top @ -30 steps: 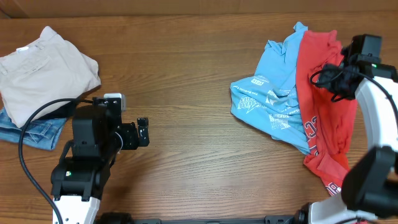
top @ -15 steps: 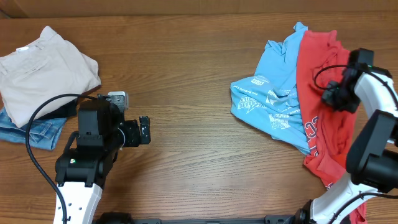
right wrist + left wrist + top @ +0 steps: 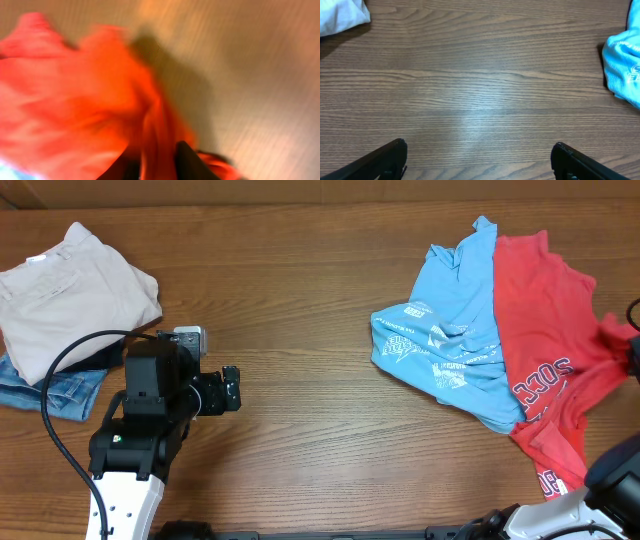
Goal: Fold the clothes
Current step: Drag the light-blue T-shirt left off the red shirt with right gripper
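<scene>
Two T-shirts lie at the table's right. The sky-blue one (image 3: 445, 345) with white print is crumpled. The red one (image 3: 545, 370) with white letters partly overlaps its right side and is stretched toward the right edge. In the blurred right wrist view, my right gripper (image 3: 157, 157) is opening around a fold of the red T-shirt (image 3: 75, 100). In the overhead view it is almost out of frame at the right edge. My left gripper (image 3: 230, 390) hangs open over bare wood at the left, fingers (image 3: 385, 160) wide apart, with a corner of the blue shirt (image 3: 622, 60) off to the right.
A folded beige garment (image 3: 70, 290) lies on blue jeans (image 3: 55, 392) at the far left, behind my left arm. The right arm's base (image 3: 615, 480) stands at the lower right, beside the red shirt's hem.
My right gripper closed on the red shirt and pulled it right, out past the frame edge. The shirt now lies spread wider. The left arm barely moved.
</scene>
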